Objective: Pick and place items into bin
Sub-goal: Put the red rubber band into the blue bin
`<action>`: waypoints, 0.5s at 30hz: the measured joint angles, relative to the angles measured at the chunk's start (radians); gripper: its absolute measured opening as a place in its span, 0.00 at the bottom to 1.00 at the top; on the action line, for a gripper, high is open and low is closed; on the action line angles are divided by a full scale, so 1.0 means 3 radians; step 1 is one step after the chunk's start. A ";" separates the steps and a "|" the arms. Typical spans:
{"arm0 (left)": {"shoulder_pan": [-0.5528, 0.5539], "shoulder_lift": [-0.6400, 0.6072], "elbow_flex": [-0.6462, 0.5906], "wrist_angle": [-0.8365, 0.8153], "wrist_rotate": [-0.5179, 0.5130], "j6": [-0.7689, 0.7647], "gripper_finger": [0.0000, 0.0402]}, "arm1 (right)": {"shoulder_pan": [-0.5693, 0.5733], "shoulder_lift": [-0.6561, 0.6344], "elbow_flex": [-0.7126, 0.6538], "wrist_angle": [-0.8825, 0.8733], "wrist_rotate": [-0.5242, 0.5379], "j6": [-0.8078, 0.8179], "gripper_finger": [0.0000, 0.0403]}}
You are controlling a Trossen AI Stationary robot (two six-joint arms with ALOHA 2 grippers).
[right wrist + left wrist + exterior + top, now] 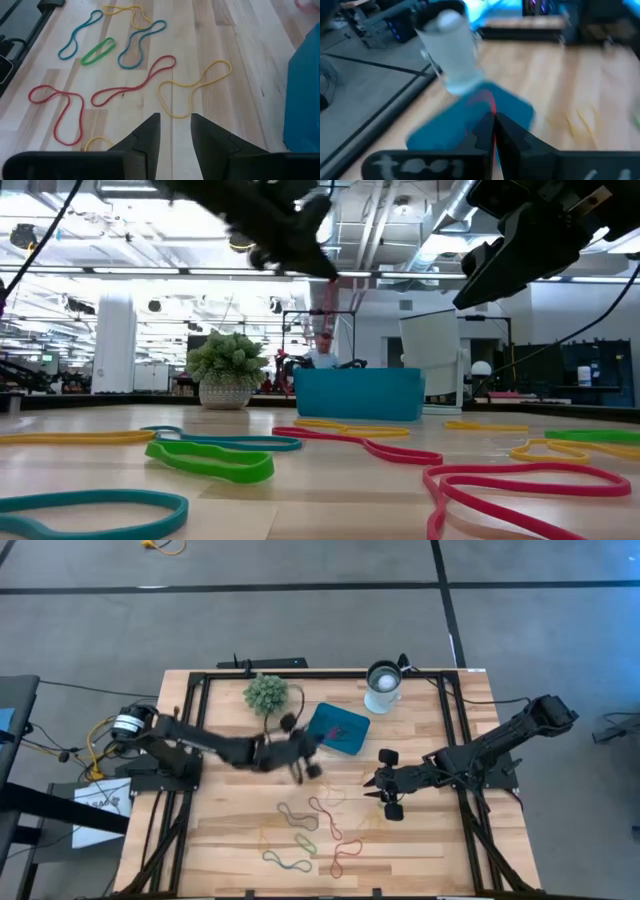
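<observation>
My left gripper (315, 748) hangs above the table just left of the teal bin (338, 728), shut, with a thin red rubber band (489, 104) showing at its fingertips; the wrist view is blurred. My right gripper (175, 120) stands open over the wood to the right of the bin, with nothing between its fingers. Several coloured rubber bands (300, 830) lie flat on the table nearer the front edge. Among them are a yellow one (195, 85) and a red one (135, 82) just ahead of the right fingers. My left gripper pinches the red rubber band between its two fingertips (485, 131). A short curved stretch of the band (492, 111) rises from them, seen against the bin. The band is lifted clear of the table; blur hides which part of the loop is held.
A small spiky green plant (265, 693) stands at the back, left of the bin, and a white cup (383, 680) behind the bin to the right. Black frame rails (190, 740) run along the table's left and right sides.
</observation>
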 joint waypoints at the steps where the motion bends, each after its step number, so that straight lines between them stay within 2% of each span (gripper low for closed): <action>1: 0.0102 0.0010 0.0088 -0.0007 0.0142 0.0034 0.00 | 0.0000 0.0000 0.0000 0.0000 0.0000 0.0000 0.26; 6: 0.0546 0.0184 0.0359 0.0038 0.0718 0.0049 0.00 | 0.0000 0.0000 0.0000 -0.0001 -0.0001 0.0025 0.26; 10: 0.0747 0.0475 0.0370 0.0013 0.0794 -0.0017 0.00 | 0.0000 0.0000 0.0000 -0.0009 -0.0001 0.0026 0.26; 15: 0.0818 0.0830 0.0369 0.0048 0.0835 -0.0005 0.00 | 0.0000 0.0000 0.0000 -0.0015 -0.0001 0.0039 0.26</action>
